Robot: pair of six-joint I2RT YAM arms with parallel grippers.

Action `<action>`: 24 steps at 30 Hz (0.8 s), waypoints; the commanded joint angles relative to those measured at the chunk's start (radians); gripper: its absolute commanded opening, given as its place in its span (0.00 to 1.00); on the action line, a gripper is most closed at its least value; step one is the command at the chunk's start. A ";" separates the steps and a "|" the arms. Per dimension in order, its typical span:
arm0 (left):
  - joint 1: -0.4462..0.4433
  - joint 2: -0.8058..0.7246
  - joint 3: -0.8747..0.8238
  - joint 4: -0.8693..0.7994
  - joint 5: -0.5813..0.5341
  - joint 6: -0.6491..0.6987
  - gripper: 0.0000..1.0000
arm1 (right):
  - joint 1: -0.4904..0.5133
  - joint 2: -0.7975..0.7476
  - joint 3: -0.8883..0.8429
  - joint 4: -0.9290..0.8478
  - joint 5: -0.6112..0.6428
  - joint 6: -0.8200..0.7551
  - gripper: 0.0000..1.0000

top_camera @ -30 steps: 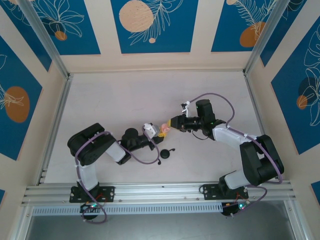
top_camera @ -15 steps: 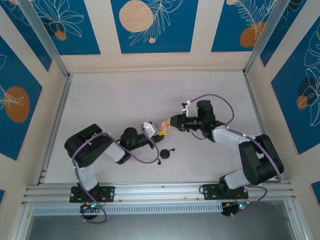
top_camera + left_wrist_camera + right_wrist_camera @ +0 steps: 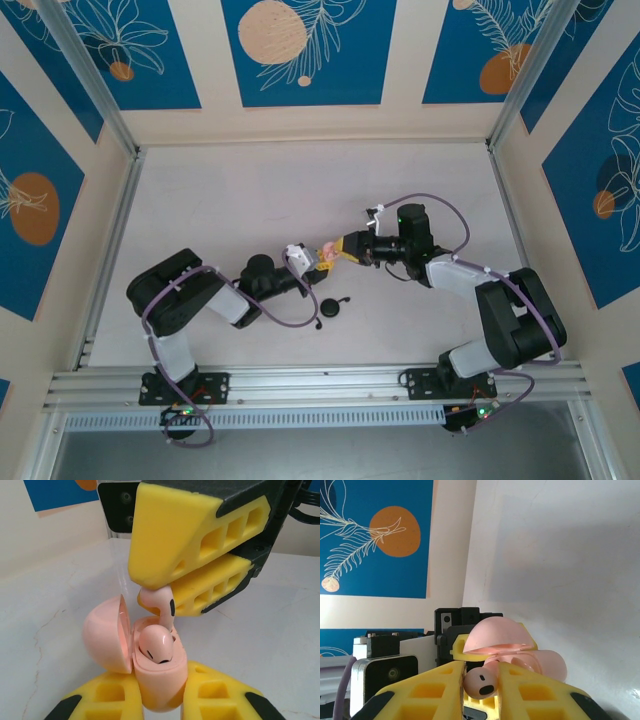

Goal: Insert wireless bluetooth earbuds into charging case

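— Where the arms meet at mid-frame in the top view, what has the left gripper (image 3: 316, 263) got?
— Clamped on the pink case (image 3: 157, 677). Lid hangs open to the left, and one pink earbud (image 3: 156, 647) is seated inside.
— And the right gripper (image 3: 341, 247)?
— Pinched on a second pink earbud (image 3: 160, 602), with its stem at the case mouth. A black case (image 3: 333, 307) lies on the table (image 3: 250, 200), lower centre.

The right hand (image 3: 336, 248) has kept its pink earbud (image 3: 158, 601) close to the case (image 3: 159, 686).
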 commanded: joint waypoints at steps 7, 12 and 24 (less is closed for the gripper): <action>0.004 -0.056 0.015 0.047 0.003 0.023 0.10 | -0.014 0.022 -0.016 -0.074 0.018 0.018 0.25; 0.004 -0.062 0.014 0.046 0.008 0.025 0.10 | -0.014 0.020 -0.005 -0.109 0.033 0.003 0.26; 0.004 -0.062 0.012 0.047 0.022 0.027 0.10 | -0.009 0.021 0.028 -0.104 0.007 -0.010 0.32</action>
